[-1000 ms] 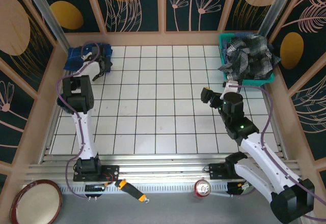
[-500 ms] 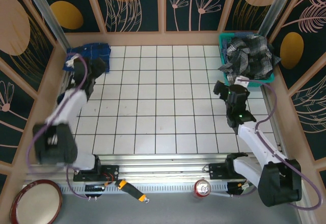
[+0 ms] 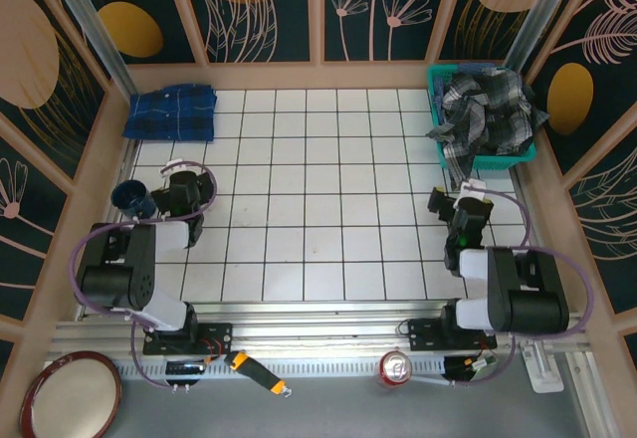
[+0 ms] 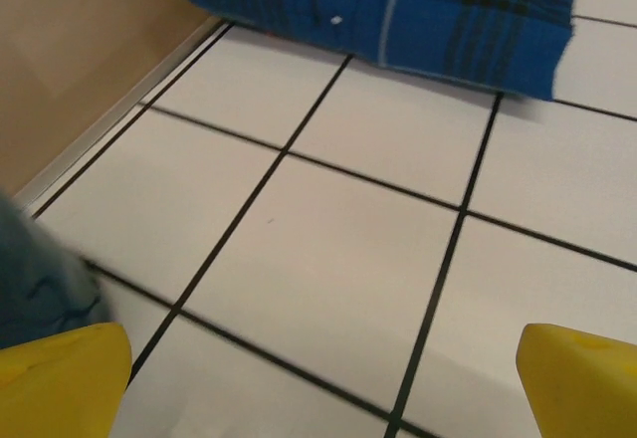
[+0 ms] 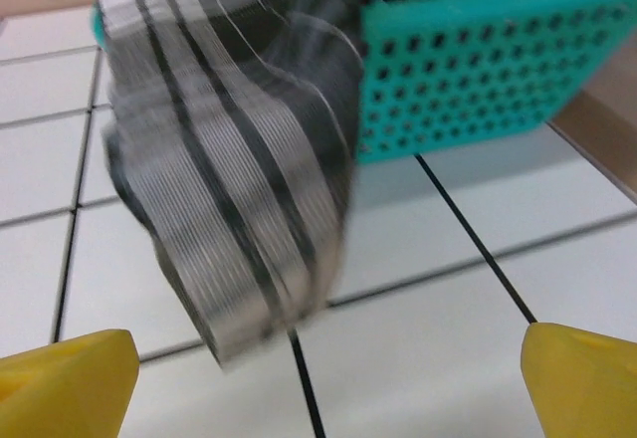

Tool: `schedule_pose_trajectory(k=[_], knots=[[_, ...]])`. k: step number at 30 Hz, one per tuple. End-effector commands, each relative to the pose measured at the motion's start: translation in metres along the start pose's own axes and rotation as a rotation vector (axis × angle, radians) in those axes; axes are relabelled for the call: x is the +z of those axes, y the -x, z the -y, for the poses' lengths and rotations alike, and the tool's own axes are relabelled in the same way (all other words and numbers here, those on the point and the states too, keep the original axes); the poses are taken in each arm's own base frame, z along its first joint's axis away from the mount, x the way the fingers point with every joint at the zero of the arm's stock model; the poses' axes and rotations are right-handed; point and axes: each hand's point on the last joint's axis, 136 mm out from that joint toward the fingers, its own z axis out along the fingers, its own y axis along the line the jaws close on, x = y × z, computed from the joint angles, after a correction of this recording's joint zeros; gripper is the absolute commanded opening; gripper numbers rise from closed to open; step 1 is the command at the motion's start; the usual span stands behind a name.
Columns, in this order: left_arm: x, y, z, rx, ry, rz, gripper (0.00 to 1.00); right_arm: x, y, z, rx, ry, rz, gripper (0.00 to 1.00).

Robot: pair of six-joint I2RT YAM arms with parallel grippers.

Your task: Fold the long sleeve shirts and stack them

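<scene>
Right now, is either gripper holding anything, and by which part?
Nothing is held: the left gripper and right gripper are both open and empty.

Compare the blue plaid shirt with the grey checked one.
The blue shirt is navy with dark bands; the grey shirt is black-and-white checked. The blue shirt lies folded flat on the table, far left; the grey shirt is crumpled, spilling from the teal basket. Both are plaid.

Tiled table (image 3: 318, 189) bears a navy shirt (image 3: 171, 111) and teal basket (image 3: 434, 85).
</scene>
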Motion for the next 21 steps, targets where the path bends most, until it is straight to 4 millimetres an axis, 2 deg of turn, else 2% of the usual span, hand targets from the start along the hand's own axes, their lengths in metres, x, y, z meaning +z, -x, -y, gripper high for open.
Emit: schedule_pose_trajectory(k=[1, 4, 6, 8, 13, 18, 21], knots=[[-0.012, 0.048, 0.013, -0.012, -0.105, 0.215, 0.99, 0.010, 0.052, -0.011, 0.008, 0.058, 0.157, 0.99], [-0.039, 0.045, 0.008, -0.038, -0.170, 0.317, 0.99, 0.009, 0.051, -0.016, -0.005, 0.088, 0.154, 0.99], [-0.051, 0.040, 0.008, -0.040, -0.207, 0.380, 0.99, 0.000, 0.051, -0.022, -0.020, 0.134, 0.181, 0.99], [-0.044, 0.038, 0.015, -0.008, -0.225, 0.337, 0.99, -0.009, 0.053, -0.024, -0.027, 0.154, 0.212, 0.99], [-0.045, 0.038, 0.014, -0.010, -0.225, 0.345, 0.99, -0.020, 0.054, -0.030, -0.047, 0.196, 0.245, 0.99], [-0.045, 0.038, 0.014, -0.010, -0.224, 0.346, 0.99, -0.023, 0.055, -0.027, -0.037, 0.186, 0.259, 0.99], [-0.045, 0.038, 0.013, -0.011, -0.223, 0.349, 0.99, -0.030, 0.057, -0.017, -0.016, 0.134, 0.291, 0.99]])
